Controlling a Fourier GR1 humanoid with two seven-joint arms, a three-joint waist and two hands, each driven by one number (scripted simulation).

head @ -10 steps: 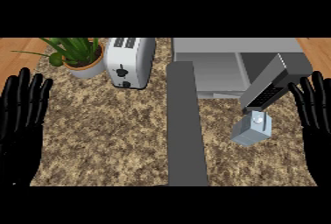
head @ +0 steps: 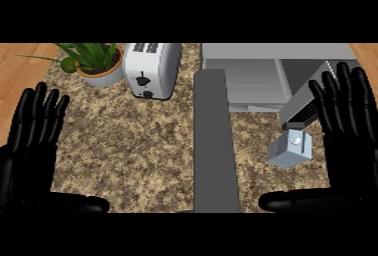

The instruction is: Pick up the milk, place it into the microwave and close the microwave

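- The milk (head: pixel 292 150) stands on the counter (head: pixel 133 150), near right, just outside the open microwave (head: pixel 251 75).
- The left hand (head: pixel 33 140) and right hand (head: pixel 347 130) are both spread flat, fingers straight, holding nothing.
- By the look of it, everything is left: grasp, place inside, shut the microwave.

The light is bright and even across the bench (head: pixel 133 145), and its speckled top shows the same tone from edge to edge. It seems to come from above: the toaster (head: pixel 151 70) is pale on top and greyer down its side, and the milk (head: pixel 291 152) has a light upper face over duller sides. The microwave (head: pixel 247 75) is flat grey inside, while its door (head: pixel 314 100) is darker, nearly black along its lower edge. The left hand (head: pixel 33 135) and right hand (head: pixel 347 115) stay deep black with faint grey glints along the fingers. The steep view makes tall things taper downward.
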